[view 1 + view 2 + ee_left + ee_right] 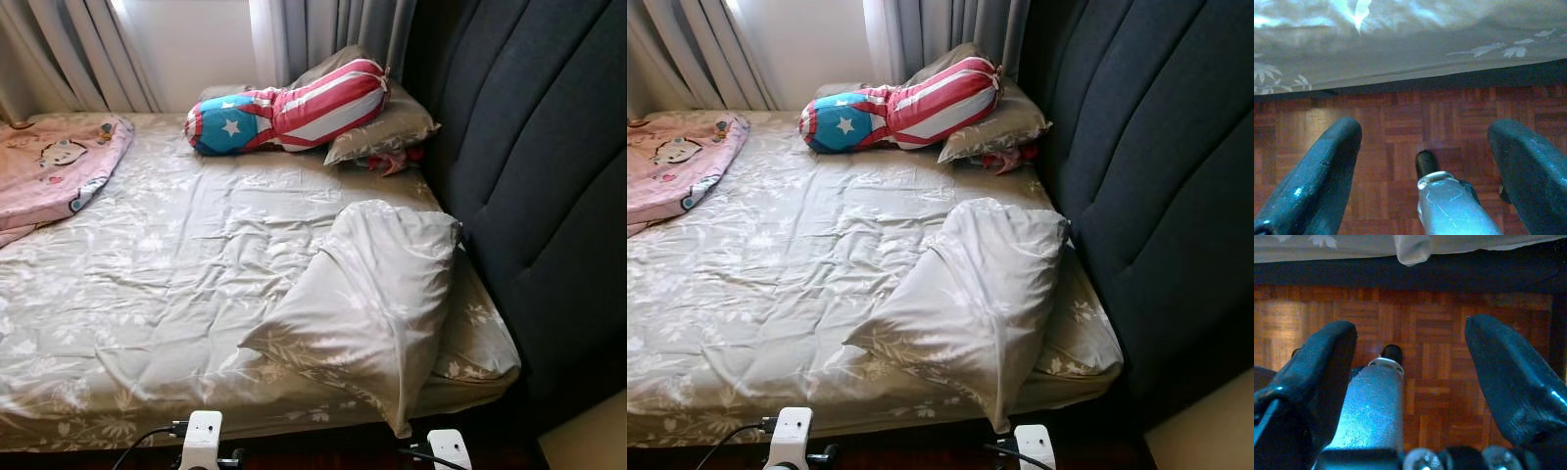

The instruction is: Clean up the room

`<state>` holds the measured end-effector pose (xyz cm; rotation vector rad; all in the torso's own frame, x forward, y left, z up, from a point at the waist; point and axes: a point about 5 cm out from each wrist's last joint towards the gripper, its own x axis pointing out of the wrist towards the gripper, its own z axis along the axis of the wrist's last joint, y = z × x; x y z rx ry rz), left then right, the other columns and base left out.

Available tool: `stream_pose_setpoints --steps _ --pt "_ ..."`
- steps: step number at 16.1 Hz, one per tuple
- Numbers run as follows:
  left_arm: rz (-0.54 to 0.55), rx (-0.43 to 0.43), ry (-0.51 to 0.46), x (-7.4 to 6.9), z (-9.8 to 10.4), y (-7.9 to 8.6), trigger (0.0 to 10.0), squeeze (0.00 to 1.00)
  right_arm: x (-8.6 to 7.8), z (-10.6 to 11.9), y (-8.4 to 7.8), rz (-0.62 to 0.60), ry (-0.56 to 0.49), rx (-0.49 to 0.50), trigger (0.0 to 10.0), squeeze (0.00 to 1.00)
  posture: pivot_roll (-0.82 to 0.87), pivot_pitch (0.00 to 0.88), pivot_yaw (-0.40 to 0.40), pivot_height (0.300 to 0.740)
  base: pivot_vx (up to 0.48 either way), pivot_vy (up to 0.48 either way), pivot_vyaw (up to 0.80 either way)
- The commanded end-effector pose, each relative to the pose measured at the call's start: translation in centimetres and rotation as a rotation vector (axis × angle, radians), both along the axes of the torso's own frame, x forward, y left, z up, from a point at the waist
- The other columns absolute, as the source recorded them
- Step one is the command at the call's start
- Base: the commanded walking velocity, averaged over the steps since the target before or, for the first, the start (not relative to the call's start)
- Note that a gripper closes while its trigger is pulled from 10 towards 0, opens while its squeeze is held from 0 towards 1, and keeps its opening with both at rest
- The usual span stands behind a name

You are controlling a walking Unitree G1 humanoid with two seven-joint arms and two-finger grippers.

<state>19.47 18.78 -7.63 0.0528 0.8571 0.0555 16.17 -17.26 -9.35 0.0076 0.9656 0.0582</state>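
A bed (176, 294) with a wrinkled grey leaf-print sheet lies before me. A grey pillow (367, 294) slumps at its near right corner, one tip hanging over the edge (1411, 248). A star-and-stripe bolster (284, 108) rests at the far end against a second grey pillow (387, 127). A pink cartoon blanket (54, 166) lies bunched at the far left. Both arms hang low by the bed's front edge. My left gripper (1425, 142) is open over the parquet floor (1449, 117). My right gripper (1410, 362) is open too, with nothing between its fingers.
A dark padded headboard (539, 196) runs along the right side of the bed. Grey curtains (323, 29) hang behind the far end. A small red item (397, 160) peeks from under the far pillow. A beige corner (588, 441) shows at the lower right.
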Motion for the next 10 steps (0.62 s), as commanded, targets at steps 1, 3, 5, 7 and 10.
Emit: stream_pose_setpoints --steps 1,3,5,7,10 --pt "0.015 -0.008 0.018 -0.47 -0.25 0.1 10.0 0.0 -0.19 -0.07 -0.24 0.014 0.01 -0.015 10.0 0.0 -0.02 0.0 -0.036 0.74 0.0 0.0 0.0" --pt "0.012 -0.005 0.013 -0.4 -0.21 0.08 10.0 0.0 -0.15 -0.05 -0.26 0.021 0.007 -0.019 10.0 0.0 -0.02 0.0 -0.037 0.74 0.0 0.0 0.0" --pt "0.012 -0.007 0.01 -0.34 -0.18 0.05 10.0 0.0 -0.16 -0.05 -0.31 0.018 0.009 -0.024 10.0 0.0 -0.02 0.0 -0.039 0.74 0.0 0.0 0.0" --pt "0.013 -0.008 0.01 -0.35 -0.18 0.07 10.0 0.0 -0.18 -0.07 -0.32 0.013 0.011 -0.024 10.0 0.0 -0.02 0.0 -0.038 0.74 0.0 0.0 0.0" --pt "0.013 -0.01 0.01 -0.4 -0.2 0.06 10.0 0.0 -0.17 -0.07 -0.32 0.022 0.012 -0.03 10.0 0.0 -0.02 0.0 -0.038 0.74 0.166 0.0 0.0"
